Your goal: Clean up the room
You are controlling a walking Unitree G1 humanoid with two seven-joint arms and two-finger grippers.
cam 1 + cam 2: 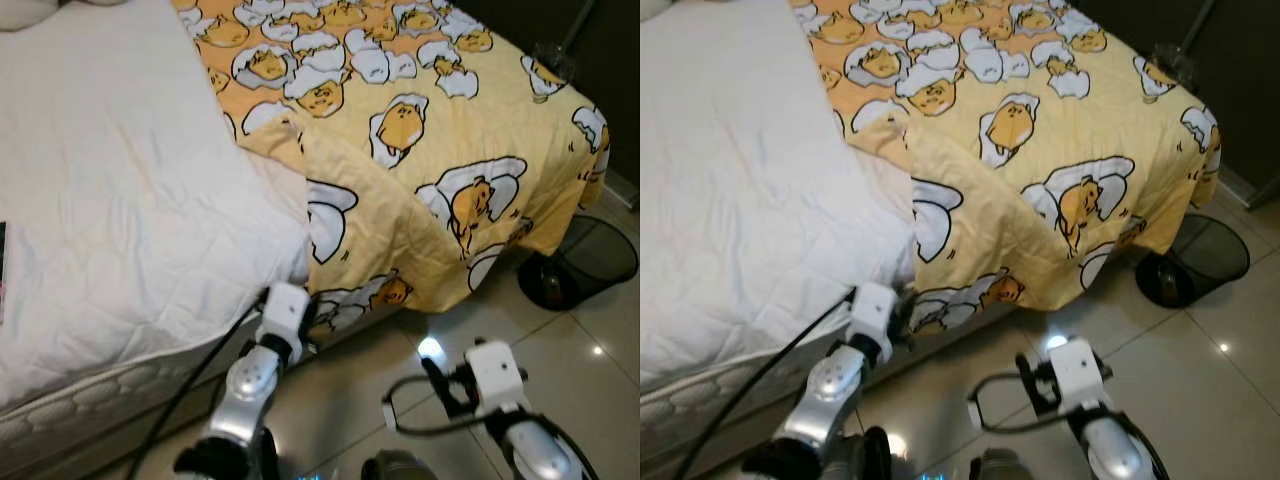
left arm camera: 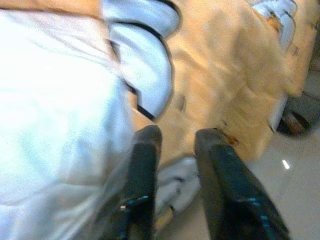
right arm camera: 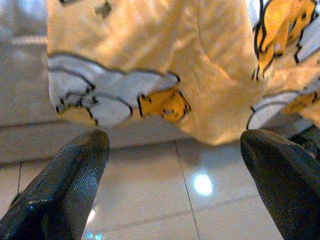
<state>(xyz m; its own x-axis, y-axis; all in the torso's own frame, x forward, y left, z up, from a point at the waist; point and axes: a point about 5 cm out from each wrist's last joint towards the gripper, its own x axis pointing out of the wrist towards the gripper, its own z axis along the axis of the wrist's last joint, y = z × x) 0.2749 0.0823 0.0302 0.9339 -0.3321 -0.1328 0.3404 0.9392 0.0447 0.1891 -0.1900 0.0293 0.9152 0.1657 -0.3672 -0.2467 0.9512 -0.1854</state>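
Left tool at bed edge, fingers slightly parted, nothing gripped, tips just beside hanging hem of yellow egg-print blanket where it meets white quilt. Right tool released, fingers wide apart, low over tiled floor, facing blanket's drooping edge. Black mesh bin on floor near bed corner.

A yellow cartoon-print cotton blanket is lying across the bed's right part, its edge hanging over the side toward the glossy tiled floor. A white quilted mattress cover is lying to its left. A black mesh wastebasket is standing on the floor, right of the bed.
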